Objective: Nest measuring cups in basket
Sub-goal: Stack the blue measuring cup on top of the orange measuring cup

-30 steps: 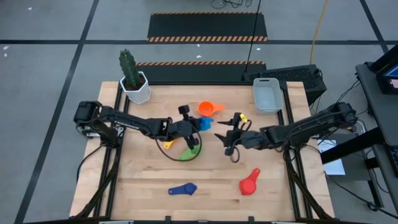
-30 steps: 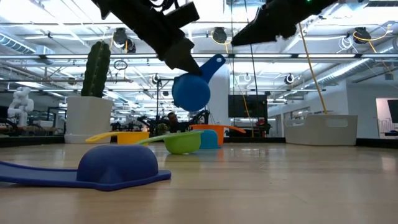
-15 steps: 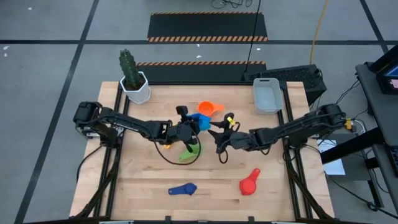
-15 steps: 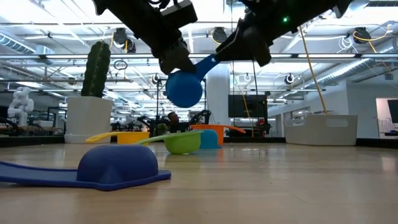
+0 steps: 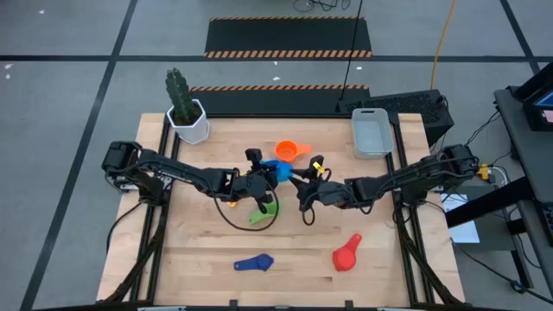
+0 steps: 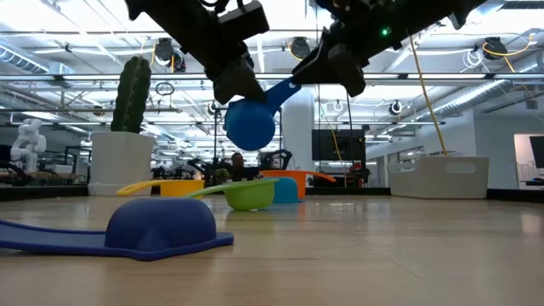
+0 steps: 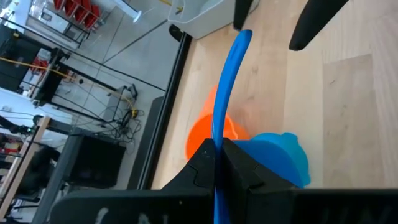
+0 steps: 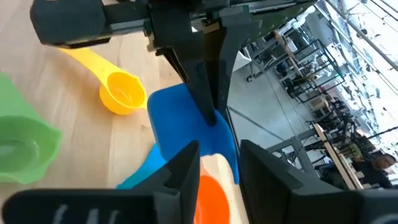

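On the pale wooden counter (image 5: 207,250), mid-air near its middle, a light blue plastic measuring cup (image 6: 252,125) hangs pinched by its flat handle in the closed left end effector (image 5: 263,175). The right end effector (image 5: 304,183) brackets that handle, jaws not visibly clamped. It looks light, stiff and slippery; the handle seems the best hold.

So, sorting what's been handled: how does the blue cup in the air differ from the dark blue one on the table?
The blue cup is lifted, clamped at the handle by the left gripper; the dark blue cup lies bowl-down on the table, untouched. The blue cup is a lighter shade than the dark blue cup. Both are plastic scoops with flat handles.
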